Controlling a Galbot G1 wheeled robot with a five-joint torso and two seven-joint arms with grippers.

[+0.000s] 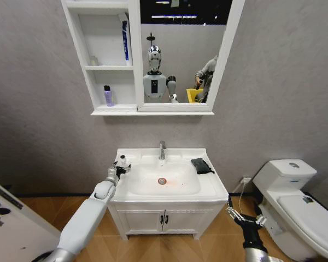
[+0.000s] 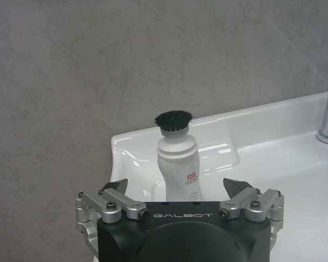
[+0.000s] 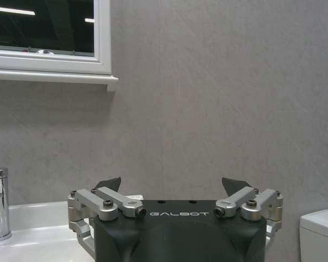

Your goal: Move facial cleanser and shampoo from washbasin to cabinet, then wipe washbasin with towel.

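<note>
We read "GALBOT" on the black housing below the left gripper (image 2: pixel 175 188); likewise below the right gripper (image 3: pixel 175 185); the white bottle (image 2: pixel 177 169) between the left fingers bears a small red label, illegible.

A glossy white rectangular ceramic washbasin (image 1: pixel 169 183) has a chrome faucet (image 1: pixel 162 150) and a faint reddish stain around its silver drain (image 1: pixel 162 180). On its rim stands a white plastic cleanser bottle (image 2: pixel 177 166) with a black bristled top and small red label. A dark grey-black folded towel (image 1: pixel 201 165) lies on the opposite rim. The white wall cabinet (image 1: pixel 101 60) holds a pale purple bottle (image 1: pixel 107 96) and a blue-and-white tube (image 1: pixel 125 39). The wall (image 3: pixel 218 98) is mottled grey. The left gripper (image 2: pixel 177 191) is black with silver fingers.
</note>
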